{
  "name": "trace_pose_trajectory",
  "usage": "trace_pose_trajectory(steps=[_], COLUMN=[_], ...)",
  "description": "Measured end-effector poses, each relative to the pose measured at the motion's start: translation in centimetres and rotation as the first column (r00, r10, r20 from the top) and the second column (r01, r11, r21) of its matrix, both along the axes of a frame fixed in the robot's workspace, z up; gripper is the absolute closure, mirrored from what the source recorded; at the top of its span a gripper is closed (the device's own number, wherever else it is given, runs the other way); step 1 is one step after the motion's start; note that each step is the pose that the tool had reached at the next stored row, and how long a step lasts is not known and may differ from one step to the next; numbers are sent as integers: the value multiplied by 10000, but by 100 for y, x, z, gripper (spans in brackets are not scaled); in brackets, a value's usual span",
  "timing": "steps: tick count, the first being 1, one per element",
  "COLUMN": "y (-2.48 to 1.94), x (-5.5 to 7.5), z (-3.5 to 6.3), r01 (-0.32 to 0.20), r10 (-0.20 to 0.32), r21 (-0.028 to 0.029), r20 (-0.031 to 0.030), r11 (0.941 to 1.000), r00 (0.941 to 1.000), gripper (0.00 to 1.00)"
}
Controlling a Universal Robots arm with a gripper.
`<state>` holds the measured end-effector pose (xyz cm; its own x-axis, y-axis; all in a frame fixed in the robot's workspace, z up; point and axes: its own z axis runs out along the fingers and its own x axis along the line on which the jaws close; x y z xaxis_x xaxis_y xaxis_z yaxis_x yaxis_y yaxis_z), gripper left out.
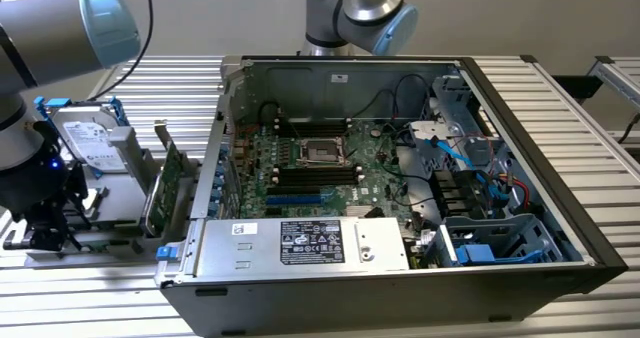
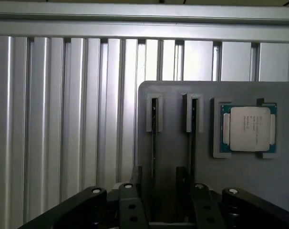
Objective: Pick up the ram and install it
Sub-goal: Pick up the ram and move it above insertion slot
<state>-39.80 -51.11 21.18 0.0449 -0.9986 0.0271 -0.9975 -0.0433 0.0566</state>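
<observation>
Gripper [image 2: 166,193] fingers partly open, holding nothing, poised over the gray parts holder [image 2: 173,93] on the slatted aluminium table [image 2: 63,119]. The ram [image 2: 154,143] stands on edge in a holder slot, seen as a thin dark line; a 2nd similar stick [image 2: 193,143] sits in the next slot, near it. Judged light, stiff, thin, fragile: pinch the flat faces near mid-length, avoid chips and contacts, pull straight out. The neighbouring stick leaves little finger room. CPU [image 2: 249,128] lies in its pocket beside the slots. In the exterior view, an upright expansion card [image 1: 165,184] and a hard drive [image 1: 85,139] stand on the holder, beside the open PC case [image 1: 560,203]; black DIMM slots [image 1: 315,174] lie well apart from the gripper.
</observation>
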Motion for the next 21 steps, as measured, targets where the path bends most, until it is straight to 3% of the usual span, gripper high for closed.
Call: trace_pose_trajectory(steps=[6, 13, 17, 21], y=[-6, -44, -85, -97], x=[1, 1, 20, 48], z=[-60, -104, -110, -121], r01=[-210, -211, -210, -209], r10=[210, 211, 211, 211], r21=[196, 326, 423, 528], r20=[4, 7, -12, -29], r11=[9996, 9992, 9989, 9984], r00=[9998, 9998, 9998, 9998], gripper=[58, 58, 58, 58])
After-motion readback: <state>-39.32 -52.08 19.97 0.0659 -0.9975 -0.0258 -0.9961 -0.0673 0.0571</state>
